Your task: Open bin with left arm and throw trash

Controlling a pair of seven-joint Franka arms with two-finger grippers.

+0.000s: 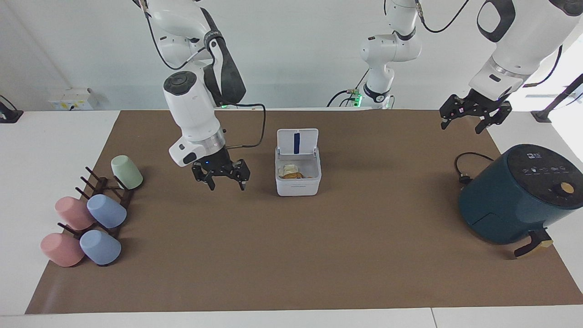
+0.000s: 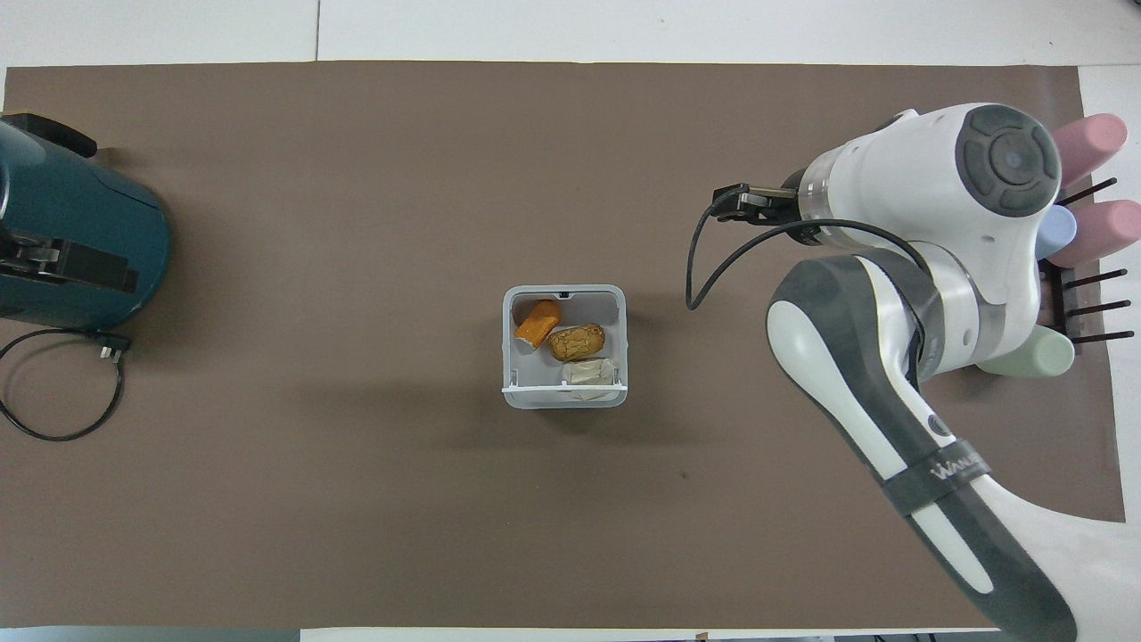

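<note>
White plastic bin (image 2: 563,392) sits mid-mat, lid up, light enough to skid. Inside it lie the golden-brown lump (image 2: 577,341), orange lump (image 2: 537,323) and soft paper wad (image 2: 588,372). Right gripper (image 1: 221,175) and left gripper (image 1: 473,116) hover with fingers spread, empty.

Robot lab: two bench-mounted arms (image 1: 196,105)

Only one marking reads, partly: grey lettering like "WANJEE" on the dark band around the right arm (image 2: 954,468), lower right of the overhead view; the air fryer (image 1: 514,196) panel icons are illegible.
</note>
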